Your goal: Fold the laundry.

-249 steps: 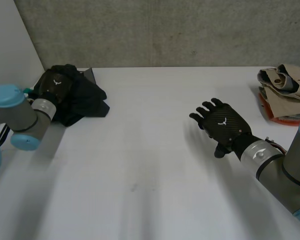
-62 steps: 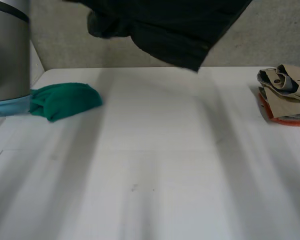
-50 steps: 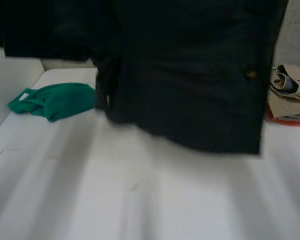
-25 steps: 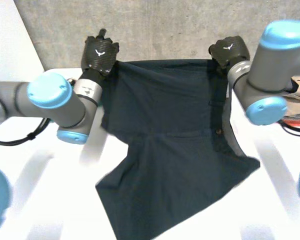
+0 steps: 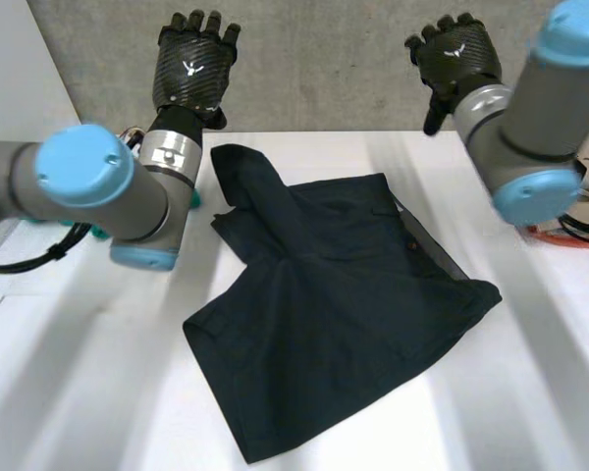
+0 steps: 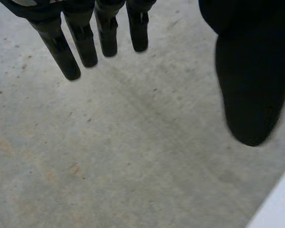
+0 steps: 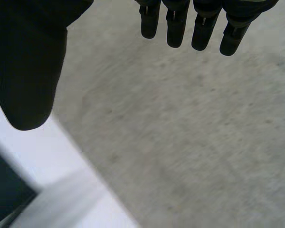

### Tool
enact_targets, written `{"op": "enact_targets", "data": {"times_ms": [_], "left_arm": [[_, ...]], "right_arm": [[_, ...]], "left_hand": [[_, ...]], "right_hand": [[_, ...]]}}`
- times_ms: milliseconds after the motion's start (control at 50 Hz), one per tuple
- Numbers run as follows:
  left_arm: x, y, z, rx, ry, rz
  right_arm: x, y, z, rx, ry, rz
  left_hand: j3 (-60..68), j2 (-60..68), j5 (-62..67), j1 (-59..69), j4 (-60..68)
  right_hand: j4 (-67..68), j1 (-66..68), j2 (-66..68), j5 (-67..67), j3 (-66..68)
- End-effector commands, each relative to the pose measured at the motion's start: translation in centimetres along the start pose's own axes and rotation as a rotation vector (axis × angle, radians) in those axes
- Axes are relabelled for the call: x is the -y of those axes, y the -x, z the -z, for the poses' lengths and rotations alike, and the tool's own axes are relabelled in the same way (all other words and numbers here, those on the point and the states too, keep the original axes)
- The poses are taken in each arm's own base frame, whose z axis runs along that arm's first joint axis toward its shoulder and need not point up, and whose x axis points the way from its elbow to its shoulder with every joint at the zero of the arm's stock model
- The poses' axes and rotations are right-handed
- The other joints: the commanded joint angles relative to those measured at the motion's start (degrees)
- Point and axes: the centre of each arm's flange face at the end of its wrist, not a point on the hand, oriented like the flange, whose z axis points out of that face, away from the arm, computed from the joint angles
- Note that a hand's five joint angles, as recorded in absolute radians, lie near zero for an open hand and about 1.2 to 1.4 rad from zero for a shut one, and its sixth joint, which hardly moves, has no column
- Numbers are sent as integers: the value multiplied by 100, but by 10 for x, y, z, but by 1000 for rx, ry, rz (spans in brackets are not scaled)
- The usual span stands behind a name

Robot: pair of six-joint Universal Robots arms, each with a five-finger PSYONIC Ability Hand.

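A dark navy buttoned cloth garment (image 5: 334,314) lies rumpled in the middle of the white surface (image 5: 79,392), its long axis slanting from a far-left tip toward the near edge. The left hand (image 5: 191,69) and right hand (image 5: 454,61) hover above its far end, fingers straight and apart, holding nothing.

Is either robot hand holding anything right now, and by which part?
Nothing is held. The left robot hand and the right robot hand are open, clear of the dark garment lying on the white table.
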Motion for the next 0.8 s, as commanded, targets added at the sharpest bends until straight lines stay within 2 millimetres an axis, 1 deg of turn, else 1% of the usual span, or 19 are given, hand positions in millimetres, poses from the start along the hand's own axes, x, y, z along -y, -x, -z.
{"op": "enact_targets", "data": {"times_ms": [20,40,60,80,120,140,200,220,260,280,300,360,400,480,500,520,580,700,800], "left_arm": [[64,-11,89,-166,186,42],[69,-13,97,-181,207,44],[76,-16,119,-220,264,50],[80,-18,132,-247,299,52],[85,-23,153,-290,348,54],[89,-29,177,-347,401,56],[92,-39,210,-426,468,69],[93,-45,228,-472,503,85],[93,-51,244,-508,537,108],[92,-55,257,-532,567,133],[91,-56,263,-538,583,144],[85,-61,278,-551,639,174],[80,-63,284,-555,666,172],[63,-69,292,-560,734,143],[61,-70,292,-558,741,138],[59,-71,292,-557,744,136],[54,-74,292,-552,742,133],[44,-81,292,-555,730,116],[35,-86,295,-585,737,57]], "right_arm": [[-31,-21,53,248,230,27],[-40,-21,64,306,259,36],[-43,-22,69,322,269,40],[-45,-23,75,345,278,46],[-51,-20,91,410,288,75],[-54,-20,98,433,295,87],[-74,-20,118,500,334,111],[-81,-21,123,514,345,116],[-95,-21,136,562,359,131],[-100,-20,140,581,360,135],[-104,-18,144,600,358,139],[-113,-9,156,667,342,132],[-118,-4,161,689,333,123],[-132,1,162,675,320,124],[-136,3,161,671,316,128],[-143,5,158,656,303,139],[-154,7,152,617,286,134],[-160,10,151,578,288,62],[-161,13,154,581,291,55]], "left_hand": [[1490,1485,1477,1472,1518],[1559,1554,1546,1541,1588],[1577,1571,1563,1559,1605],[1593,1588,1580,1575,1622],[1644,1639,1631,1626,1672],[1644,1639,1631,1626,1672],[1644,1639,1631,1626,1672],[1644,1639,1631,1626,1672],[1644,1639,1631,1626,1672],[1644,1639,1631,1626,1672],[1611,1606,1598,1593,1639],[1560,1555,1547,1542,1589],[1560,1555,1547,1542,1588],[1543,1538,1530,1525,1572],[1560,1555,1547,1542,1588],[1560,1555,1547,1542,1588],[1627,1622,1614,1609,1655],[1828,1823,1815,1811,1857],[2316,2311,2303,2299,2345]], "right_hand": [[-191,-287,-206,-244,-188],[80,-15,65,27,84],[236,141,221,183,239],[338,242,323,285,341],[690,594,674,637,693],[792,696,777,739,795],[1094,998,1079,1041,1097],[1196,1100,1180,1143,1199],[1264,1168,1249,1211,1267],[1264,1168,1249,1211,1267],[1264,1168,1249,1211,1267],[1264,1168,1249,1211,1267],[1314,1218,1299,1261,1317],[1632,1536,1617,1579,1635],[2034,1938,2018,1981,2037],[3470,3374,3455,3417,3473],[6796,6700,6781,6743,6799],[6809,6713,6794,6756,6812],[6809,6713,6794,6756,6812]]}}
